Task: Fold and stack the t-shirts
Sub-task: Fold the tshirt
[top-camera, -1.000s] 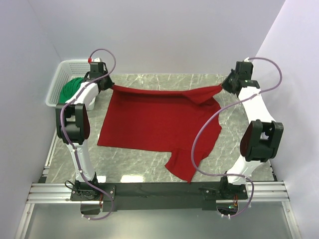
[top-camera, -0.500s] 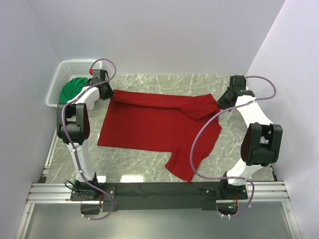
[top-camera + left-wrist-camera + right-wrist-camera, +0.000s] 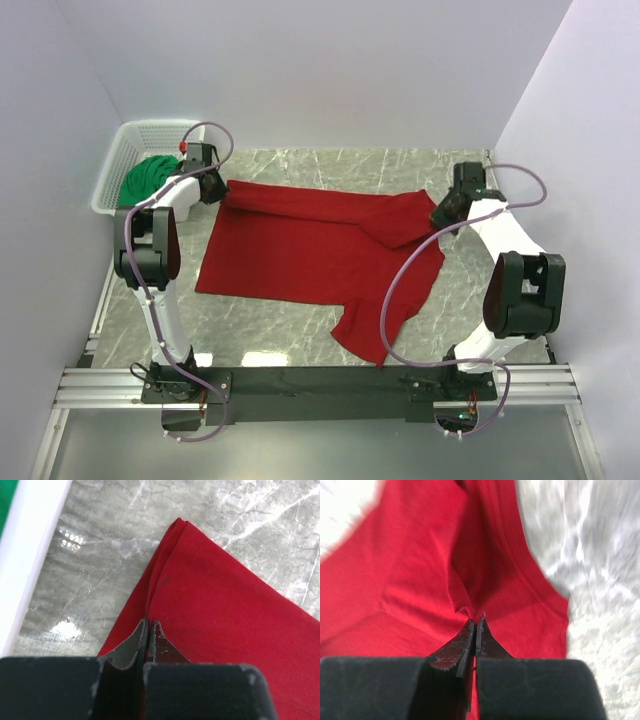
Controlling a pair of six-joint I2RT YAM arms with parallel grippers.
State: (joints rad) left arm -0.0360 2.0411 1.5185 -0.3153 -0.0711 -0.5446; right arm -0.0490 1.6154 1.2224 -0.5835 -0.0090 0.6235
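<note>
- The deep red soft-fabric t-shirt (image 3: 310, 255) lies spread across the middle of the grey marbled counter (image 3: 300, 335). Its far edge, stretched taut and lifted between the arms a second ago, now sits lower and is drawn toward the near side.
- That edge now forms a doubled band over the shirt's body, so the first fold looks under way (one sleeve hangs loose toward the near edge, not yet dealt with).
- The left tool (image 3: 148, 626) is pinched together on the shirt's far-left corner, with cloth creased between its tips.
- The right tool (image 3: 474, 625) is likewise clamped on a pucker of red cloth at the far-right corner.
- The bright green t-shirt (image 3: 145, 180) sits bunched in the white plastic lattice basket (image 3: 128, 138) at far left, so it looks unfolded as yet.
</note>
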